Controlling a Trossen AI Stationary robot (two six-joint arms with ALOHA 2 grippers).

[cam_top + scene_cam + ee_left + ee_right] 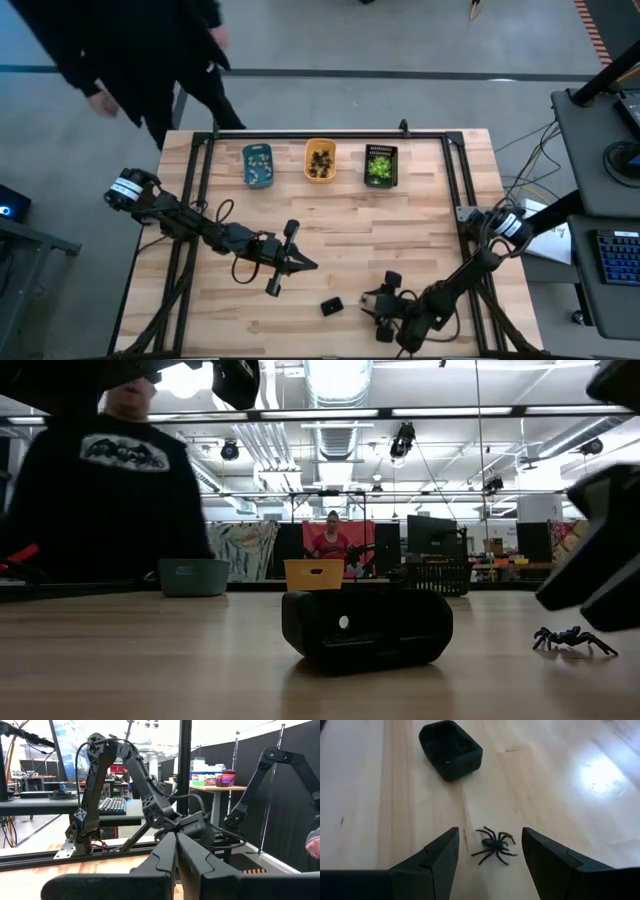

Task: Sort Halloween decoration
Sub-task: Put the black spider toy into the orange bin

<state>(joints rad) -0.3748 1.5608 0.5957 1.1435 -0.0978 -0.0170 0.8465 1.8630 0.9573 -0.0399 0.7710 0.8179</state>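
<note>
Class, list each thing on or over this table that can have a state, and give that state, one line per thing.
Right pincer: open, low over the table, fingers either side of the black spider.
Black spider: loose on the wood, not gripped.
Small black tray: upright, nothing seen inside.
Left pincer: shut, holding nothing.
Blue tray: holds pale pieces.
Orange tray: holds dark pieces.
Black mesh tray: holds green pieces.
</note>
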